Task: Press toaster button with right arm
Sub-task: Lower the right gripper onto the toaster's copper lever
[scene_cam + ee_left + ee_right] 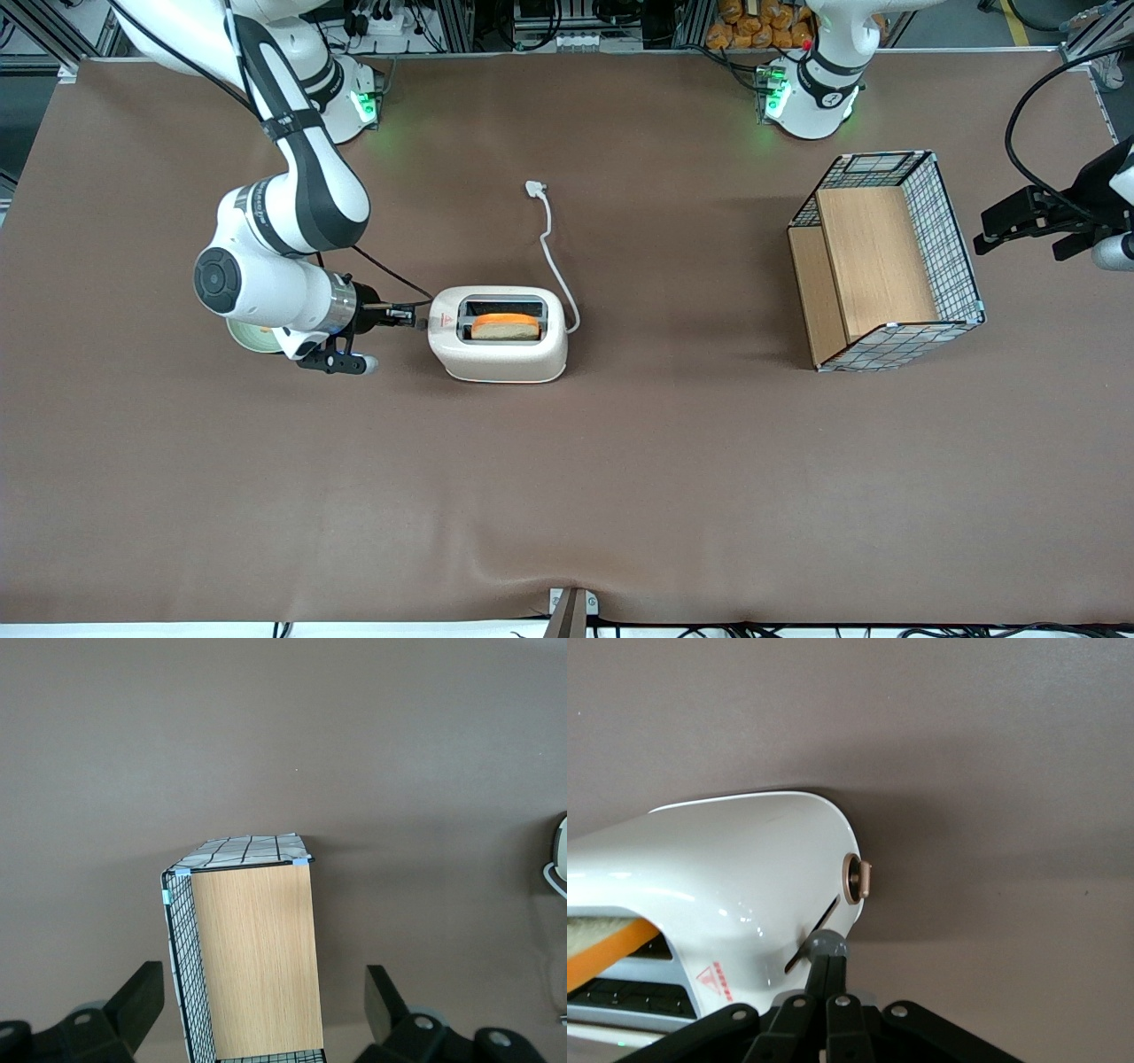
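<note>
The cream-white toaster point(500, 341) stands mid-table with a bread slice point(505, 329) in the slot nearer the front camera. A red triangle mark point(714, 980) is on its top. My right arm's gripper point(415, 316) is at the toaster's narrow end, the one toward the working arm's end of the table. In the right wrist view the gripper point(827, 966) has its fingers pressed together, with their tips against the small grey toaster button point(824, 944) at the slit in that end. The white cord point(551, 252) runs to a plug point(535, 187) farther from the front camera.
A copper-coloured round knob point(855, 877) sits on the same narrow end, beside the button's slit. A pale round plate point(248, 338) lies under my wrist. A wire-mesh basket with wooden panels point(886, 261) stands toward the parked arm's end and also shows in the left wrist view point(252, 961).
</note>
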{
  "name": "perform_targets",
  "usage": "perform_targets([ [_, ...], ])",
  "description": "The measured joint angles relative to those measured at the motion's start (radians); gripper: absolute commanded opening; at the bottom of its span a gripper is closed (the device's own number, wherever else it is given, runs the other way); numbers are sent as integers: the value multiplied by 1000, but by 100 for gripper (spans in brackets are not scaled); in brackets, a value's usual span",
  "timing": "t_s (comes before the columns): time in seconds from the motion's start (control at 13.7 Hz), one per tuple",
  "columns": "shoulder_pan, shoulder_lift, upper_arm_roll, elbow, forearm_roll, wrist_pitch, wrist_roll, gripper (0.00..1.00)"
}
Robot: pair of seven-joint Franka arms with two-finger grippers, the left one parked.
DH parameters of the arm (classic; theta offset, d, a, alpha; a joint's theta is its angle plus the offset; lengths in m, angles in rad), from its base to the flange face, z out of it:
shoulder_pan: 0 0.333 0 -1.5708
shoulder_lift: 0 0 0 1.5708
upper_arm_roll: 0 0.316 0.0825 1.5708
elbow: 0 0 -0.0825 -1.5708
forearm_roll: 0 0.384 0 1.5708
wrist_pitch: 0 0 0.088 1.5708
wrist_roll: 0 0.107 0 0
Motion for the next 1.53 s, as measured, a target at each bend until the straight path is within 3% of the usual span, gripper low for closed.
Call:
perform_targets([
  [1.53, 14, 38, 7, -51, 39, 124, -31, 0],
])
